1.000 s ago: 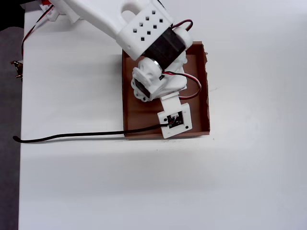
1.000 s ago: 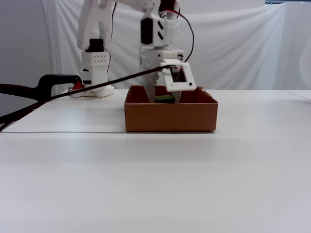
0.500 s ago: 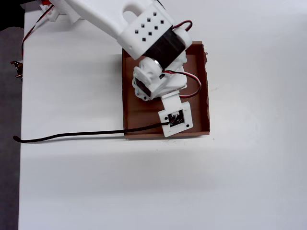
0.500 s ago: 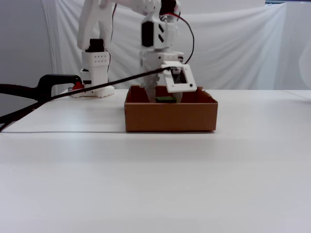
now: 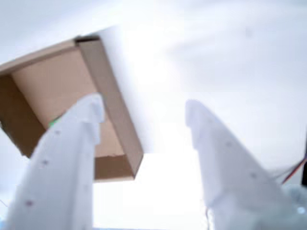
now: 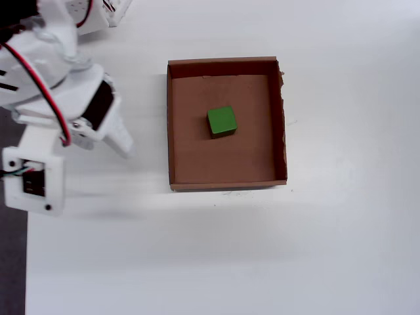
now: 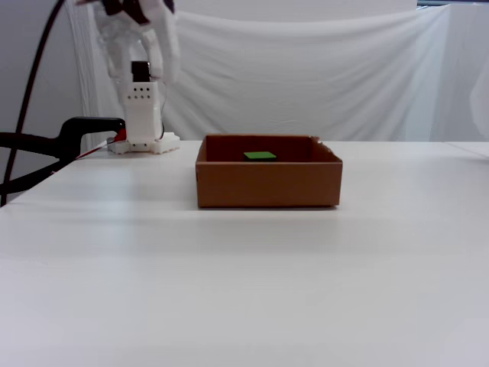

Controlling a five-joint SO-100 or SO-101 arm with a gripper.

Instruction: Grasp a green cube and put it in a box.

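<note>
Sitting near the middle of the box (image 6: pixel 226 177) in the overhead view, the green cube (image 6: pixel 222 121) touches no wall — the gripper (image 5: pixel 144 112), at frame left, spreads wide and empty.

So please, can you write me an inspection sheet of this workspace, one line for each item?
Surface: white table, bare around the box.
Job's things: green cube lies flat near the middle of the brown cardboard box; one box wall is ragged.
Clutter: nothing seen on the table beyond the box.
Gripper: white gripper open and empty, held off to the side of the box and above the table.
Cables: red and black wires run along the arm; a thick black cable hangs at the left of the fixed view.
Surroundings: white cloth backdrop behind the table.
</note>
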